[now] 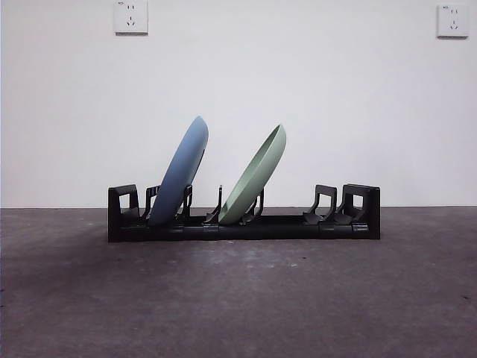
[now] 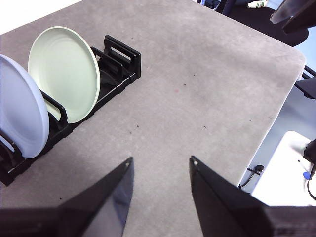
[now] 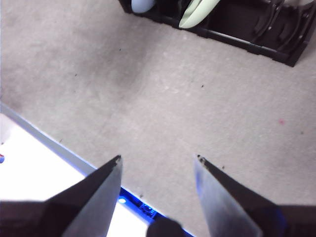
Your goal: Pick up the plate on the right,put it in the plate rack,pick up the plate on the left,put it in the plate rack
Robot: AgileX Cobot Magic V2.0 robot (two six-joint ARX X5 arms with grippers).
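The black plate rack (image 1: 246, 224) stands across the middle of the grey table. A blue plate (image 1: 179, 173) leans in a slot near its left end, and a pale green plate (image 1: 255, 175) leans in a slot near its middle. Both plates show in the left wrist view, the blue plate (image 2: 19, 113) beside the green plate (image 2: 64, 71) in the rack (image 2: 116, 61). My left gripper (image 2: 161, 164) hangs open over bare table, apart from the rack. My right gripper (image 3: 158, 159) is open above the table's near edge, with the rack (image 3: 247, 29) far from it.
Two wall sockets (image 1: 130, 16) sit high on the white wall behind. The rack's right-hand slots (image 1: 324, 205) hold nothing. Off the table's edge lie a white surface (image 2: 291, 173) and cables. Another arm's dark part (image 2: 291, 15) shows at the corner of the left wrist view.
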